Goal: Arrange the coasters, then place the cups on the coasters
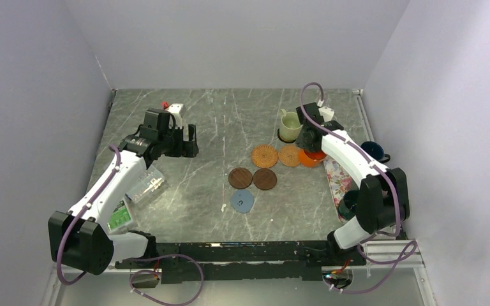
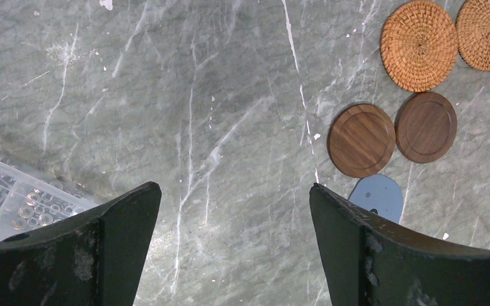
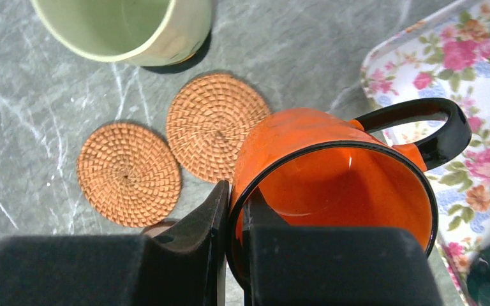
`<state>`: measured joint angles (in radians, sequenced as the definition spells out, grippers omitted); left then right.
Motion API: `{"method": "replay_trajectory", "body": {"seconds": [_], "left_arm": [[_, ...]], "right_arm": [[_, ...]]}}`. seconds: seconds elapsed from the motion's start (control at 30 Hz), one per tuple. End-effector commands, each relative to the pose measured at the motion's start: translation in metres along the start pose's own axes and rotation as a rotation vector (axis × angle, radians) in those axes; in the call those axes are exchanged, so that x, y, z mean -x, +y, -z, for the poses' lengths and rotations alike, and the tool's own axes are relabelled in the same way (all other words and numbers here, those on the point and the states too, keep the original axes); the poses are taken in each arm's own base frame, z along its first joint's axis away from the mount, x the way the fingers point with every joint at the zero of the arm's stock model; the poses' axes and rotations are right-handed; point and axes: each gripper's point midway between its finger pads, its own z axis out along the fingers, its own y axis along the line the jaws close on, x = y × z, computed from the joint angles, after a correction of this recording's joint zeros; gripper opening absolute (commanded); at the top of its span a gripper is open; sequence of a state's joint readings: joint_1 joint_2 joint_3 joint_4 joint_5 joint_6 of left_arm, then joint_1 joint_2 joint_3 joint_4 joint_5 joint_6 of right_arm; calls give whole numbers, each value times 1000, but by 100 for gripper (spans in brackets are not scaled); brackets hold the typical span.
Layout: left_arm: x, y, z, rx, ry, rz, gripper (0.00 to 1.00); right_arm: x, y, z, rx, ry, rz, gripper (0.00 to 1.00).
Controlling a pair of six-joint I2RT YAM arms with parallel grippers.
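Right fingers (image 3: 191,255) pinch the rim of the orange cup (image 3: 306,146) (left fingers (image 2: 102,255) spread wide).

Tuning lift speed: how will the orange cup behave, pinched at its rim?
The orange cup looks rigid and glossy, so probably slippery. The right hand pinches one wall only, so it may tilt or swing. Its handle sits opposite, likely adding pull.
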<state>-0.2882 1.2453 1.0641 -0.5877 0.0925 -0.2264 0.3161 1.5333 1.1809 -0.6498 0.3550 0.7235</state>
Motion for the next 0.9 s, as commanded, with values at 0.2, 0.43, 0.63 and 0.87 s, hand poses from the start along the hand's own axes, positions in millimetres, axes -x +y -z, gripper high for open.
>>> {"method": "replay_trajectory", "body": {"seconds": [0.2,0.43,0.63,0.87], "left_arm": [[12,-4,7,-16,-50,-1,93],[11,-3,6,-10,-47,-3,93],[11,-2,5,-7,-43,-4,93],[11,-2,5,-9,-42,-4,93]], "right_arm": [[15,45,-4,161,-51,113,0],[14,57,-14,178,-22,177,0],[13,64,-22,176,3,192,0],[9,68,-29,168,21,211,0]]}}
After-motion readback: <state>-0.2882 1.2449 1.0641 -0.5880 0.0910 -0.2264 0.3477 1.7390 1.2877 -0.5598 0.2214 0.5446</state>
